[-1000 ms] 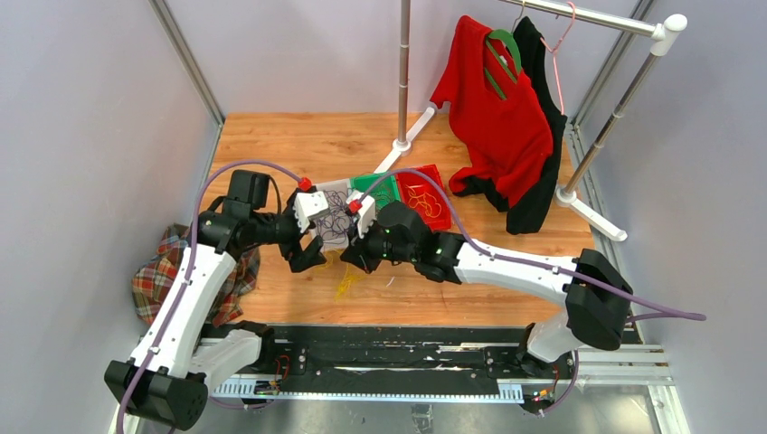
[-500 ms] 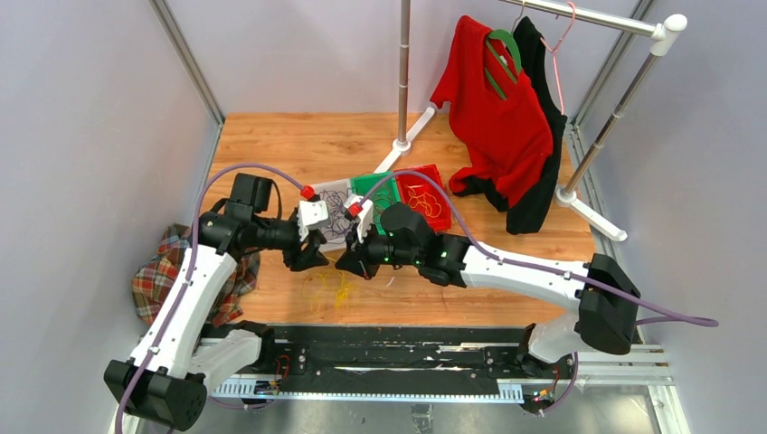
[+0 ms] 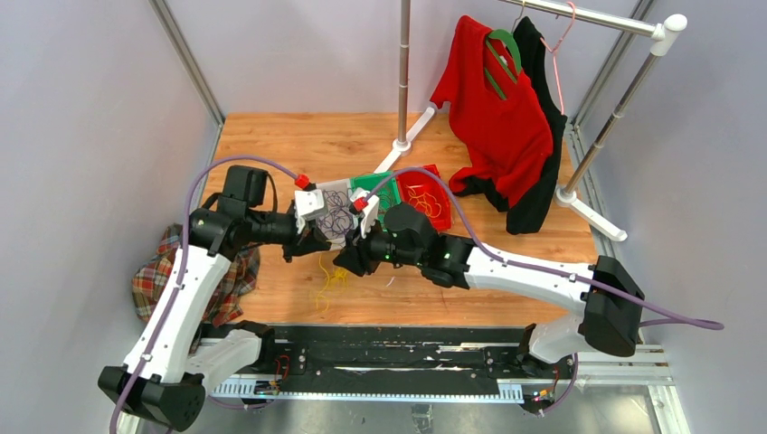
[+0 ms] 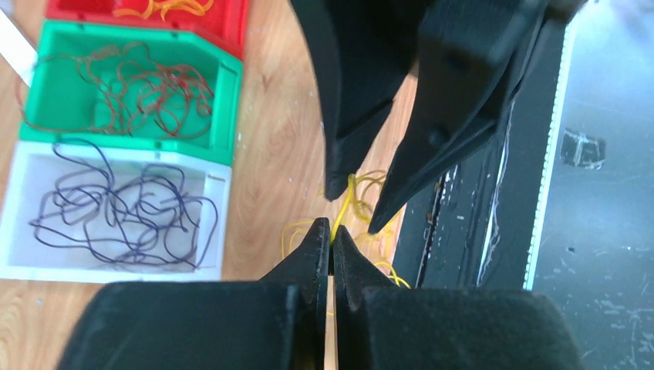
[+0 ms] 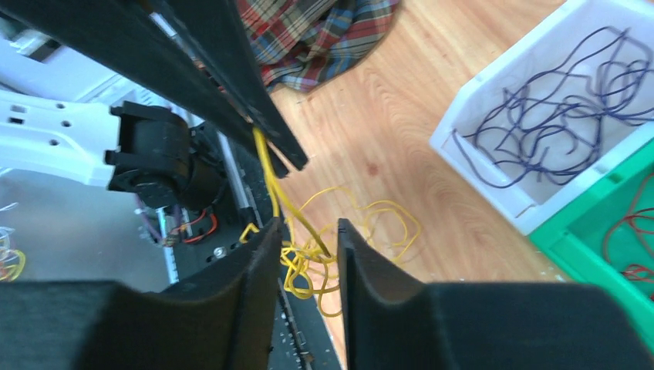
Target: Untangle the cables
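My left gripper (image 4: 332,230) is shut on a thin yellow cable (image 4: 352,193) and holds it above the wooden floor. The strand runs down between the fingers of my right gripper (image 5: 308,227), which stands open around it without pinching. Below them a loose tangle of yellow cables (image 5: 312,266) hangs above the floor. In the top view the two grippers meet tip to tip, the left gripper (image 3: 317,244) beside the right gripper (image 3: 348,262). Dark purple cables (image 4: 116,208) lie in a white bin, red-brown cables (image 4: 139,92) in a green bin.
Three bins stand in a row behind the grippers: white bin (image 3: 318,193), green bin (image 3: 362,183), red bin (image 3: 436,176) with yellow strands. A plaid cloth (image 3: 158,280) lies at the left. A clothes rack with a red garment (image 3: 497,108) stands at the back right. The black base rail (image 3: 380,348) borders the floor.
My left gripper has shut on the yellow cable. My right gripper, shut a moment ago, has opened. Both grippers have risen slightly.
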`<state>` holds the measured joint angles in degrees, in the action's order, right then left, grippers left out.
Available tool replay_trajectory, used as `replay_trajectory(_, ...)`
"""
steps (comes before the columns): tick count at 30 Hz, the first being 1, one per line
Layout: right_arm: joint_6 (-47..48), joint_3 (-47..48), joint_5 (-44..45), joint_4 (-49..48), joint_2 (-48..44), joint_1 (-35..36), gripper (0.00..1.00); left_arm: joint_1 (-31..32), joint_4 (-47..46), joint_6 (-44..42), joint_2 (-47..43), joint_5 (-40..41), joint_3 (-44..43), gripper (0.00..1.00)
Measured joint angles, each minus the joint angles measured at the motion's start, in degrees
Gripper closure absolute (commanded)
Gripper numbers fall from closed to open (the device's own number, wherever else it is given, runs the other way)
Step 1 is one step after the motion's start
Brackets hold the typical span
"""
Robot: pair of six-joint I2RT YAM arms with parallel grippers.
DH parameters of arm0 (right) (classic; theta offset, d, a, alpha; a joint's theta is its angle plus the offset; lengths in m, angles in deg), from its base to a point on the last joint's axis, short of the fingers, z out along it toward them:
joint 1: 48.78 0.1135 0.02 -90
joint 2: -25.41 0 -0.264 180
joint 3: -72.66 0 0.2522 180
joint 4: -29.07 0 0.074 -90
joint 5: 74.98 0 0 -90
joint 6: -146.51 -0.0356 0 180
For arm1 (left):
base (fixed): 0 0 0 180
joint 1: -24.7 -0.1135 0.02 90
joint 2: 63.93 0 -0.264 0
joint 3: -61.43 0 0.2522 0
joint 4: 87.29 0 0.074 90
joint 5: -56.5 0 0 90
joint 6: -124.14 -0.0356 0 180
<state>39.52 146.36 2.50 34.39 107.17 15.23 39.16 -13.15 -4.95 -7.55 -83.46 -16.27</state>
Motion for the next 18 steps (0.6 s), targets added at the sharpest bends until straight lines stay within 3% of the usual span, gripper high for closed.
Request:
replay_trajectory(4,0.0,0.0,4.0,-0.9,0.1,1.0,0.63,0.9,-0.2,3.3,-0.7,-0.5,-3.9,1.0)
replay_trajectory(11,0.0,-0.1,9.7,-3.0,0.3,2.4,0.75,1.2,0.0,7.4,-2.4,-0.7,-8.0,1.0)
replay_trajectory(18,-1.5,-5.4,13.3,-10.4,-0.9,2.4,0.76,1.4,1.7,10.5,-2.3,0.5,-15.0,1.0)
